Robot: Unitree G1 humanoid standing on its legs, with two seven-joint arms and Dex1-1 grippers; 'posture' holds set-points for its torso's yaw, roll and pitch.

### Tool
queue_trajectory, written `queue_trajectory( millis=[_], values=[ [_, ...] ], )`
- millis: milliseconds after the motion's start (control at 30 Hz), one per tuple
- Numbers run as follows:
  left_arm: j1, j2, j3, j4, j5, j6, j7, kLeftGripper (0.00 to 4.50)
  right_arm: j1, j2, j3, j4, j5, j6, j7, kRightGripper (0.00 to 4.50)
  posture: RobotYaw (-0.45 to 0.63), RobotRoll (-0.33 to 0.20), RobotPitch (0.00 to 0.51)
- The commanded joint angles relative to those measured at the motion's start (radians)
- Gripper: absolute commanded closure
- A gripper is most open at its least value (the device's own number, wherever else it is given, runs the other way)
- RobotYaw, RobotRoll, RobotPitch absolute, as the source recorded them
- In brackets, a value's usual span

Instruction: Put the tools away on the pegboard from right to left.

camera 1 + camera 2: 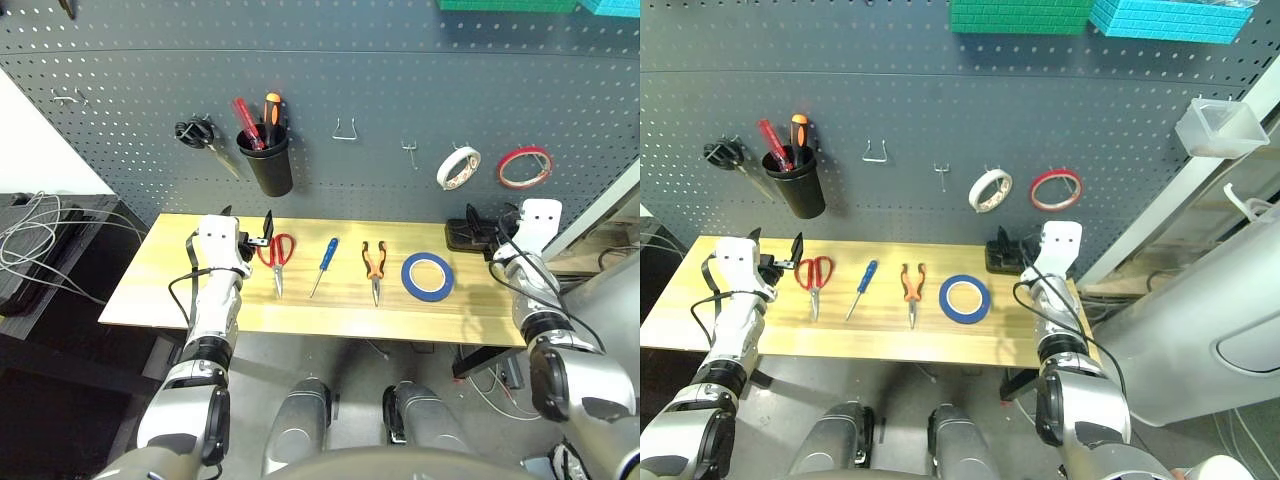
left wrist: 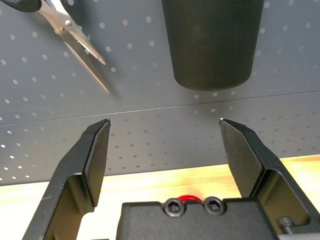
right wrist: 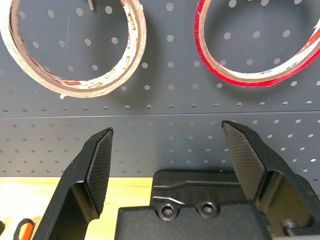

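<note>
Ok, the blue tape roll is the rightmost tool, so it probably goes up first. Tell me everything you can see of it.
The wide blue tape roll is a flat ring of bright blue tape with a paler inner core and an open centre through which the wood shows. It lies flat on the light wooden table, at the right end of the row of tools, just right of the orange-and-black-handled pliers and apart from them. Nothing touches it but the tabletop, and the open right hand hangs further right, clear of it.
</note>
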Motion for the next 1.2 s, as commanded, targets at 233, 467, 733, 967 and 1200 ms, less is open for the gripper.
queue_trajectory(
  millis=[233,467,733,967,1200],
  values=[
    [0.032,-0.013,-0.013,0.016,0.013,-0.008,-0.006,0.04,0.023,-0.017,-0.018,-0.008,0.017,-0.004,0.039,0.0,0.01,0.0,0.107],
    [0.047,-0.004,-0.052,-0.008,0.033,-0.011,-0.063,0.04,0.065,-0.016,0.0,-0.057,0.029,0.157,0.081,0.0,0.01,0.0,0.137],
    [0.107,-0.013,-0.1,-0.133,0.044,0.055,-0.114,0.04,0.097,0.016,0.026,-0.075,0.01,0.398,0.042,0.0,0.06,0.0,0.183],
    [0.179,-0.04,-0.133,-0.247,0.057,0.118,-0.112,0.04,0.107,0.037,0.063,-0.121,-0.01,0.47,0.031,0.0,0.07,0.0,0.218],
    [0.217,-0.05,-0.168,-0.339,0.081,0.164,-0.113,0.04,0.087,0.042,0.097,-0.131,-0.042,0.566,0.006,0.0,0.09,0.0,0.26]
  ],
)
